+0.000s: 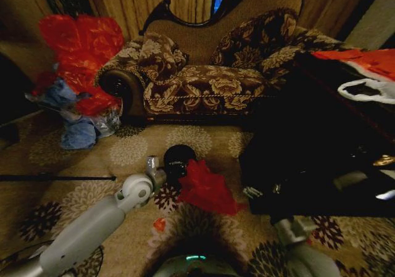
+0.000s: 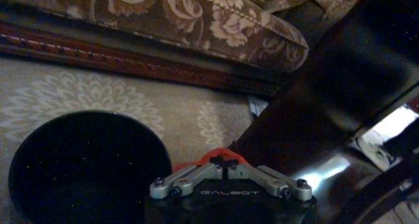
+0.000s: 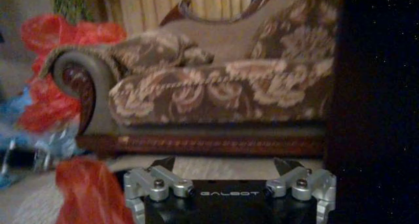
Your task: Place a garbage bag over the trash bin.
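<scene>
Far to the left in the head view, a big red plastic heap (image 1: 83,58) stands over some blue bags (image 1: 69,113) on the patterned carpet (image 1: 92,166), just beside the curled arm of the floral sofa (image 1: 203,73). Nearer the robot, the left arm reaches forward across the carpet, and the left gripper (image 2: 224,166) has its fingers pinched together on a fold of the garbage bag (image 1: 207,189). The trash bin (image 1: 179,160) stands upright on the carpet just ahead of that wrist, its dark mouth uncovered, and the red bag hangs crumpled from the left gripper beside the bin's right side. Further right is the large black low table (image 1: 308,160), with a white handled bag (image 1: 370,90) on it. The right gripper (image 3: 230,171) hangs low near the table's edge, its fingers spread apart and holding nothing.
</scene>
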Robot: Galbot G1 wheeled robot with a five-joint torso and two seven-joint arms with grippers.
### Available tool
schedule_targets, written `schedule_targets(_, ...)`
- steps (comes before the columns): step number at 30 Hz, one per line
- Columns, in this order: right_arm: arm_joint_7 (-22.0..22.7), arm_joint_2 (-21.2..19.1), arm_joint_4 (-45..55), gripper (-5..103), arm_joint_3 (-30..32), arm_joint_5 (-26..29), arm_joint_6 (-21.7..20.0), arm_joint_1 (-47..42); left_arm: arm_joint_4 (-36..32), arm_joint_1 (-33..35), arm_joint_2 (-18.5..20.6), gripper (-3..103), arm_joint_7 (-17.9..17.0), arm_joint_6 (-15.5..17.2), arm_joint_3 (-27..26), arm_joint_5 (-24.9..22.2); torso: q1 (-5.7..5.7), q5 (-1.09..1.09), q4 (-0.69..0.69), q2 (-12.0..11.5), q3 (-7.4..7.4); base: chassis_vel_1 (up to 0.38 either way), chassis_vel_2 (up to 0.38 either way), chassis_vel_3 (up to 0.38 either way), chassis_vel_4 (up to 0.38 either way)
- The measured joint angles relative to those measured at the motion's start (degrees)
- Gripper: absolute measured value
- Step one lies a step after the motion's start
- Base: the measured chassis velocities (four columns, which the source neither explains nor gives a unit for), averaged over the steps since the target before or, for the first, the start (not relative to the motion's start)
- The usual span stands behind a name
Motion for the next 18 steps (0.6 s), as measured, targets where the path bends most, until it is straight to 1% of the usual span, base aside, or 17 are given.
schedule_targets(1, -0.26, -0.05, -1.33, 95, -1.19, 0.04, 0.05, 0.49, -0.42, -0.76, -0.15, 0, -1.18, 0.00, 0.28, -0.87, 0.00, 0.01, 0.00, 0.00, 0.00, 0.000, 0.000, 0.000, 0.000)
schedule_targets(2, -0.67, 0.07, -2.40, 95, -2.16, -0.03, 0.21, 0.67, -0.81, -1.55, -0.27, 0, -2.07, -0.09, 0.53, -1.53, 0.00, 0.02, -0.02, 0.00, 0.00, 0.000, 0.000, 0.000, 0.000)
schedule_targets(3, -0.67, 0.07, -2.40, 95, -2.16, -0.03, 0.21, 0.67, -0.81, -1.55, -0.27, 0, -2.07, -0.09, 0.53, -1.53, 0.00, 0.02, -0.02, 0.00, 0.00, 0.000, 0.000, 0.000, 0.000)
schedule_targets(5, -2.04, 1.79, -5.30, 85, -5.70, -1.00, 0.57, 0.84, -1.84, -3.93, -0.50, 0, -4.38, -0.67, 1.10, -3.49, 0.00, 0.03, -0.05, 0.00, 0.00, 0.000, 0.000, 0.000, 0.000)
schedule_targets(7, -2.10, 1.95, -5.50, 85, -5.98, -1.12, 0.61, 0.84, -1.91, -4.11, -0.51, 0, -4.52, -0.70, 1.13, -3.63, 0.00, 0.03, -0.05, 0.00, 0.00, 0.000, 0.000, 0.000, 0.000)
schedule_targets(8, -2.70, 3.24, -7.06, 74, -8.61, -2.72, 1.22, 0.96, -2.35, -5.63, -0.52, 0, -5.44, -0.89, 1.43, -4.51, 0.00, 0.01, -0.04, 0.00, 0.00, 0.000, 0.000, 0.000, 0.000)
schedule_targets(9, -3.11, 4.02, -8.11, 69, -10.62, -4.28, 1.73, 1.32, -2.66, -6.59, -0.53, 0, -5.79, -0.90, 1.63, -4.96, 0.00, -0.02, -0.04, 0.00, 0.00, 0.000, 0.000, 0.000, 0.000)
schedule_targets(10, -3.11, 4.02, -8.11, 69, -10.62, -4.28, 1.73, 1.32, -2.66, -6.59, -0.53, 0, -5.79, -0.90, 1.63, -4.96, 0.00, -0.02, -0.04, 0.00, 0.00, 0.000, 0.000, 0.000, 0.000)
schedule_targets(11, -3.30, 4.66, -9.06, 63, -12.55, -5.68, 2.22, 1.88, -2.93, -7.14, -0.52, 0, -6.03, -0.90, 1.74, -5.29, 0.00, 0.02, -0.05, 0.00, 0.00, 0.000, 0.000, 0.000, 0.000)
schedule_targets(12, -3.17, 5.42, -10.05, 57, -14.61, -6.92, 2.69, 2.89, -3.33, -7.74, -0.51, 0, -6.46, -0.90, 1.93, -5.74, 0.00, 0.00, -0.04, 0.00, 0.00, 0.000, 0.000, 0.000, 0.000)
schedule_targets(13, -2.76, 5.98, -10.63, 57, -15.94, -7.51, 2.79, 3.65, -3.65, -8.01, -0.49, 0, -6.72, -0.90, 2.01, -6.01, 0.00, 0.01, -0.04, 0.00, 0.00, 0.000, 0.000, 0.000, 0.000)
schedule_targets(15, -1.21, 7.18, -11.65, 46, -18.57, -8.34, 2.95, 5.57, -4.50, -8.31, -0.28, 0, -7.26, -0.90, 2.12, -6.47, 0.00, 0.01, -0.03, 0.00, 0.00, 0.000, 0.000, 0.000, 0.000)
schedule_targets(17, -0.80, 7.51, -11.83, 46, -19.37, -8.57, 3.02, 6.12, -4.79, -8.36, -0.13, 0, -7.46, -0.90, 2.20, -6.59, 0.00, 0.01, -0.02, 0.00, 0.00, 0.000, 0.000, 0.000, 0.000)
schedule_targets(18, -0.44, 7.77, -11.94, 35, -20.46, -8.86, 3.03, 6.84, -5.07, -8.42, 0.08, 0, -7.63, -0.90, 2.31, -6.70, 0.00, 0.01, -0.02, 0.00, 0.00, 0.000, 0.000, 0.000, 0.000)
